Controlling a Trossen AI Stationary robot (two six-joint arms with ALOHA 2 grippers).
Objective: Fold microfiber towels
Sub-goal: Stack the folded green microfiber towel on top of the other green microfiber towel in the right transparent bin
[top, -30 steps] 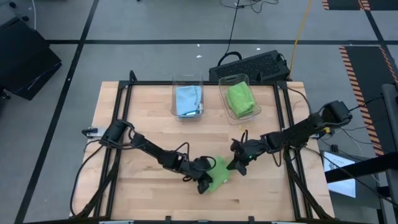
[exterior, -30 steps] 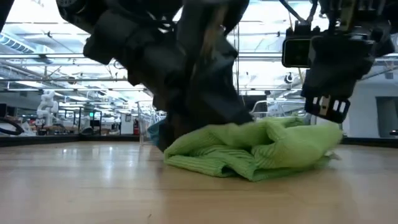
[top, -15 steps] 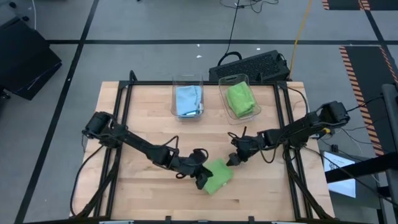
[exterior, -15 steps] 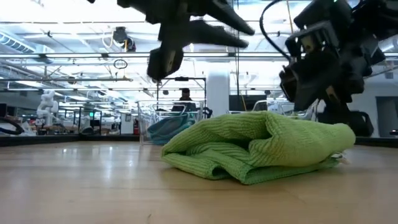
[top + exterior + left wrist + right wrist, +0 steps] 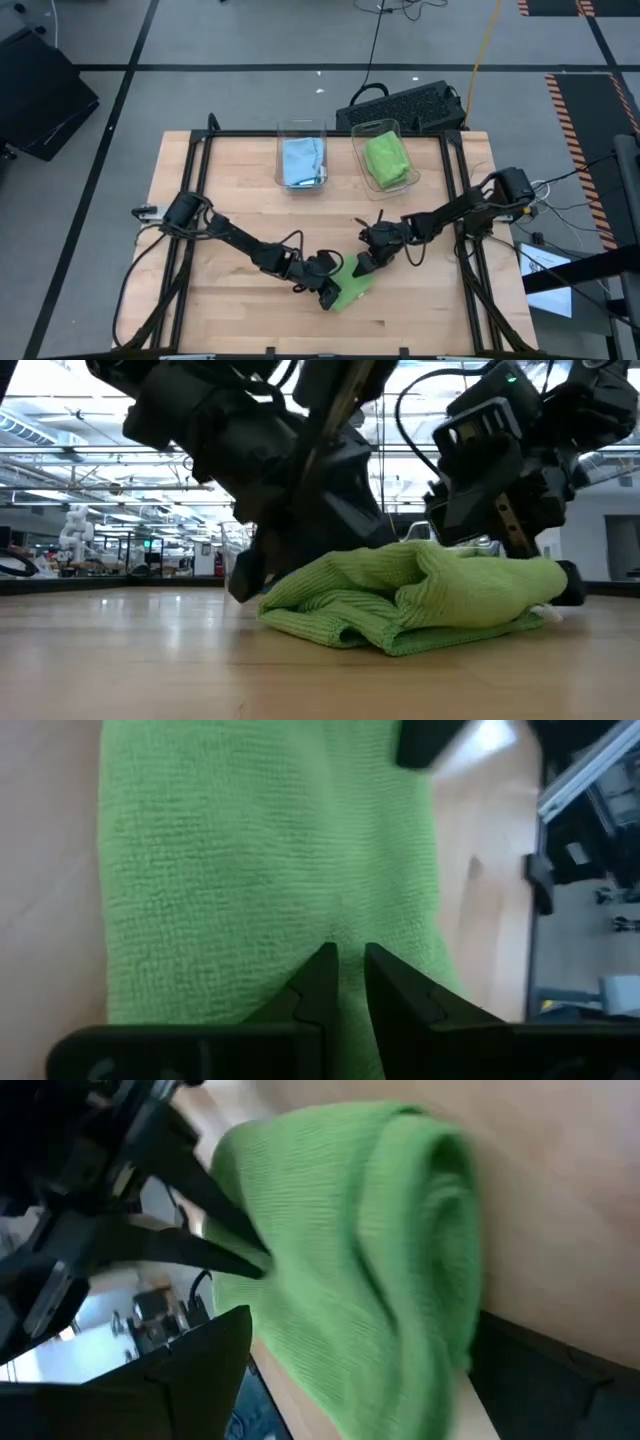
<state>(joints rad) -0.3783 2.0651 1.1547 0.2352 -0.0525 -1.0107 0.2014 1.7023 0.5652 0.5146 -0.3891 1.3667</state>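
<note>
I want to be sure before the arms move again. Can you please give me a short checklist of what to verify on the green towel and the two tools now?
1. Lime green microfiber towel lies bunched on the wooden table, near the front edge: ok.
2. Left tool pinches the towel, fingers nearly together: ok.
3. Right tool open at the towel's far side, gripping nothing: ok.
4. Fold neat and flat: not ok, the towel is lumpy in the low view.
5. Towel corners aligned: cannot tell.
6. Clear plastic bins with folded blue and green towels stand apart at the back: ok.
</note>
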